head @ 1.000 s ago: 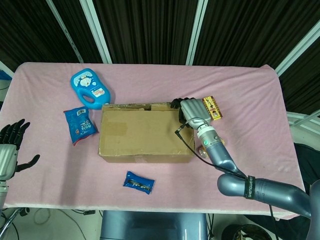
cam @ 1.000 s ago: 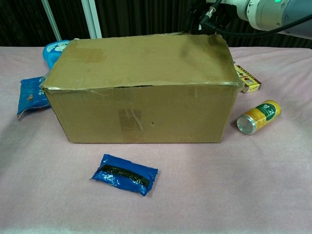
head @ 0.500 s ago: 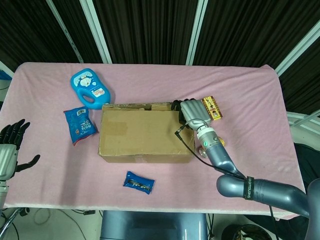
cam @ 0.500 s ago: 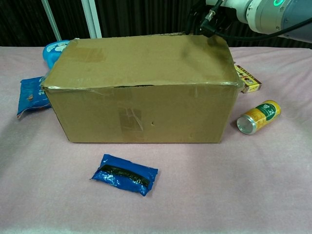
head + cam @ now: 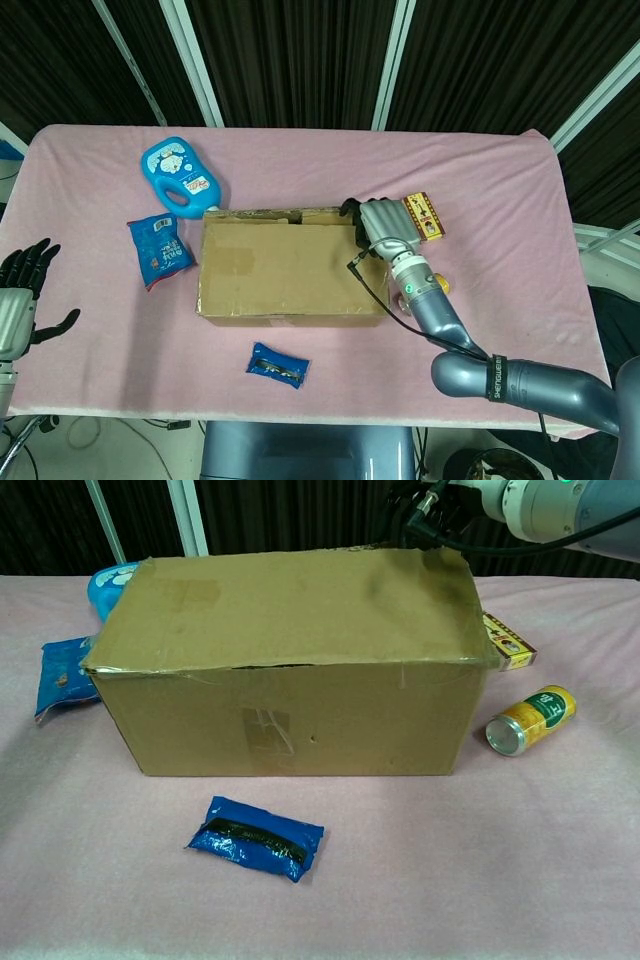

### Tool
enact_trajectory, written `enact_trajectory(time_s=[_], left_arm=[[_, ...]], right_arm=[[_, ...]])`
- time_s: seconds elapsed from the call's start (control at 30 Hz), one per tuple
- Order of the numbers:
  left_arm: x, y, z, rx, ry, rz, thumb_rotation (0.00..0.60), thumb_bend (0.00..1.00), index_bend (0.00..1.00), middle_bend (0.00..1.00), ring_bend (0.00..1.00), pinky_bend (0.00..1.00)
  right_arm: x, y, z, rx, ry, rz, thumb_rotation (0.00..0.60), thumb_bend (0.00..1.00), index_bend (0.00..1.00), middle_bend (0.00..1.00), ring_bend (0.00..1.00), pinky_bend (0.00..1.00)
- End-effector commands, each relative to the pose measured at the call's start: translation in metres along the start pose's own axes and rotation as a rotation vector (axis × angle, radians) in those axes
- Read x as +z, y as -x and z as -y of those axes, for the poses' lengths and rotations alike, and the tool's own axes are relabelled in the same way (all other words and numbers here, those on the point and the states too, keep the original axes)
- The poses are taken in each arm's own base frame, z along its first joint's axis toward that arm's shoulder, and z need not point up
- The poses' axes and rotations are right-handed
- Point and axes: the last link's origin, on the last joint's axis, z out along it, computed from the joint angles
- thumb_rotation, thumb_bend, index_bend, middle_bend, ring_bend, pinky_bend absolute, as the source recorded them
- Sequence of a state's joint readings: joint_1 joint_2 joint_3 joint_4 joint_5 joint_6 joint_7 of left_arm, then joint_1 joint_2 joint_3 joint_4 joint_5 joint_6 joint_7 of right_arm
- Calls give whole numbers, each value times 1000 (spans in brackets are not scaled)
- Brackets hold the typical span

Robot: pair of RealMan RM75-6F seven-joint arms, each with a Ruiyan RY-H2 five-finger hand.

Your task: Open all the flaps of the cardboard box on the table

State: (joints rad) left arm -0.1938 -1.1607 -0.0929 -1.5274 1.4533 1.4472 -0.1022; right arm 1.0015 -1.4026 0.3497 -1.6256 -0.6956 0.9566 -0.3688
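1 cardboard box (image 5: 290, 265) | flaps shut | r hand (image 5: 383, 226) at far-right corner

1. I work in what looks like a robot test lab rather than a home: a single table (image 5: 500, 180), draped in a pink cloth, fills the middle of the head view.
2. Behind it, across the top of the frame, hang dark pleated curtains (image 5: 290, 60) split by white frame bars (image 5: 195, 60), a staged backdrop.
3. Loose cables (image 5: 90, 430) trail on the floor at the lower left, below the table's edge.
4. The props are a mixed lot: a cardboard box (image 5: 290, 265) at centre, a blue detergent bottle at upper left, snack packets (image 5: 158, 248), and a yellow can (image 5: 530, 720) at the chest view's right.
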Motion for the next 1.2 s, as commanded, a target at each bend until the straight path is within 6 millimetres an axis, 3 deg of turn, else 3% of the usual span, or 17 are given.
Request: enact_trajectory(time_s=[0.03, 0.63, 1.2], left_arm=[[0, 0, 0, -1, 1, 0, 600, 215, 0, 0, 0, 0], [0, 1, -2, 0, 9, -4, 600, 215, 0, 0, 0, 0], [0, 1, -1, 15, 9, -15, 600, 216, 0, 0, 0, 0]], right_arm=[[-1, -6, 4, 9, -4, -6, 600, 1000, 366, 632, 457, 376], [-15, -46, 33, 181, -14, -23, 600, 1000, 299, 650, 488, 375], [-52, -77, 52, 351, 46, 112, 600, 1000, 261, 650, 489, 376]])
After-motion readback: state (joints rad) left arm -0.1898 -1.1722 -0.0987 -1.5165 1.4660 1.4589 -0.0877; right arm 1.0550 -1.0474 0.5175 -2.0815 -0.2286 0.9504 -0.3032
